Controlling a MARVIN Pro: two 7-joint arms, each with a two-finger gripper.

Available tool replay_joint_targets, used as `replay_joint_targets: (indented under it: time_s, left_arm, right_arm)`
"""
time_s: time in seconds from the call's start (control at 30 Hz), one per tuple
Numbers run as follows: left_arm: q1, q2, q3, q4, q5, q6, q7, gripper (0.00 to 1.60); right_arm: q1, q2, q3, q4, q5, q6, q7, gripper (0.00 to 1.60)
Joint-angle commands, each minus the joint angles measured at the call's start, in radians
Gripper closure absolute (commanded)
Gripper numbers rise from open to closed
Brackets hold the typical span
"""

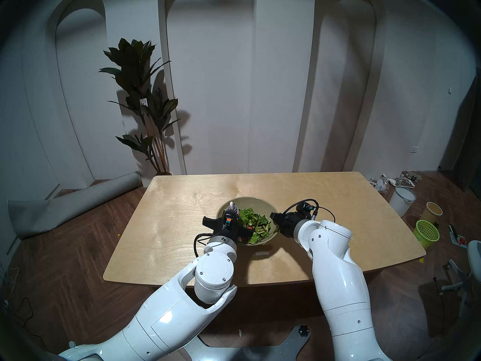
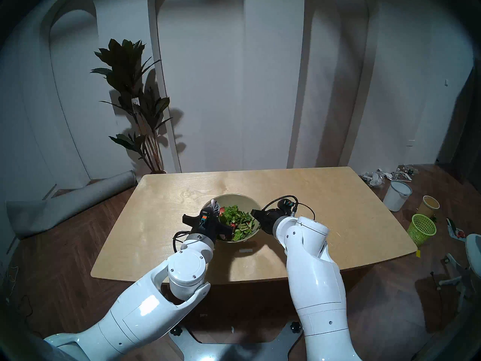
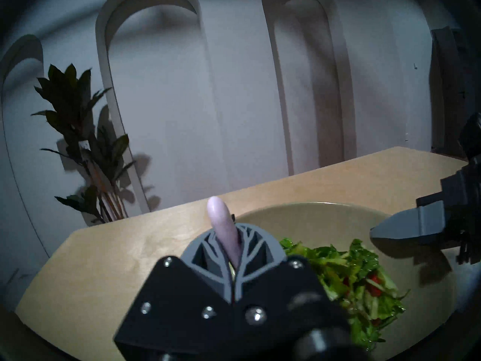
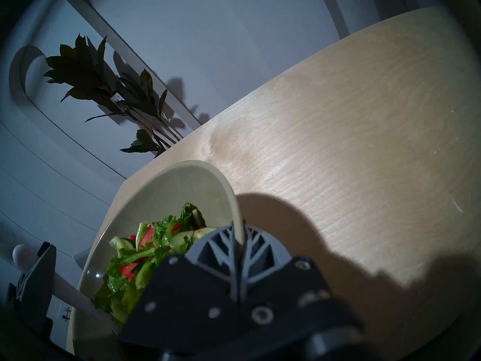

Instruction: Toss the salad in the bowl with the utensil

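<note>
Left hand [image 3: 235, 251]: clamped on spoon [image 3: 223, 229]. Right hand [image 4: 238, 244]: pinching bowl [image 4: 221, 180] rim. Step: tossing salad [image 3: 356, 277], apparently. Next: probably sweep spoon through greens, bowl steadied.

Glossy white arms [image 1: 335, 269], black wrists, grey jaws

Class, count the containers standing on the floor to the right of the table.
3: a white bucket farthest back, a tan cup in front of it, and a green mesh basket nearest. Others may be hidden.

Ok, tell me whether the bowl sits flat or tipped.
Tipped. The bowl leans toward the robot, the right hand clamped on its rim, and the salad is heaped on the low near side.
</note>
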Motion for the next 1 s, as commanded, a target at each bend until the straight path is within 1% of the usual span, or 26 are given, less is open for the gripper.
replay_joint_targets:
  time_s: [0.0, 0.23, 0.3, 0.43, 0.5, 0.6, 0.63, 0.7, 0.77, 0.8, 0.83, 0.87, 0.9, 0.97]
  left_arm:
    - [-0.045, -0.008, -0.029, 0.004, 0.034, -0.067, 0.031, 1.60]
    - [-0.045, -0.010, -0.030, 0.003, 0.042, -0.090, 0.041, 1.60]
    - [-0.040, -0.010, -0.034, -0.010, 0.036, -0.094, 0.041, 1.60]
    - [-0.024, -0.004, -0.046, -0.066, 0.005, -0.082, 0.032, 1.60]
    - [-0.012, -0.002, -0.055, -0.106, -0.021, -0.072, 0.023, 1.60]
    - [-0.010, -0.007, -0.068, -0.146, -0.060, -0.081, 0.013, 1.60]
    - [-0.011, -0.007, -0.069, -0.156, -0.061, -0.087, 0.014, 1.60]
    - [-0.012, -0.009, -0.076, -0.179, -0.093, -0.090, -0.004, 1.60]
    - [-0.005, -0.001, -0.086, -0.216, -0.125, -0.077, -0.019, 1.60]
    - [-0.007, -0.004, -0.091, -0.218, -0.155, -0.076, -0.038, 1.60]
    - [-0.007, -0.004, -0.091, -0.218, -0.155, -0.076, -0.038, 1.60]
    - [-0.001, 0.002, -0.097, -0.238, -0.172, -0.061, -0.041, 1.60]
    - [0.004, 0.009, -0.107, -0.258, -0.215, -0.062, -0.069, 1.60]
    - [0.015, 0.030, -0.117, -0.287, -0.257, -0.070, -0.107, 1.60]
  right_arm:
    - [0.008, 0.000, 0.001, -0.024, 0.002, -0.001, 0.002, 1.60]
    - [0.007, -0.001, 0.001, -0.024, 0.002, 0.000, 0.002, 1.60]
    - [0.007, 0.000, 0.001, -0.024, 0.002, 0.000, 0.002, 1.60]
    - [0.008, 0.000, 0.001, -0.024, 0.002, 0.000, 0.002, 1.60]
    - [0.008, 0.000, 0.001, -0.024, 0.002, -0.001, 0.002, 1.60]
    - [0.008, 0.000, 0.001, -0.023, 0.002, -0.001, 0.002, 1.60]
    - [0.008, 0.000, 0.001, -0.022, 0.002, -0.001, 0.002, 1.60]
    - [0.009, 0.000, 0.001, -0.022, 0.002, -0.001, 0.002, 1.60]
    - [0.008, 0.000, 0.001, -0.022, 0.002, -0.001, 0.002, 1.60]
    - [0.009, 0.000, 0.001, -0.022, 0.002, -0.001, 0.002, 1.60]
    - [0.009, 0.000, 0.001, -0.022, 0.002, -0.001, 0.002, 1.60]
    - [0.008, 0.000, 0.001, -0.022, 0.002, -0.001, 0.002, 1.60]
    - [0.008, 0.000, 0.001, -0.022, 0.002, -0.001, 0.002, 1.60]
    - [0.008, 0.000, 0.001, -0.023, 0.002, -0.001, 0.002, 1.60]
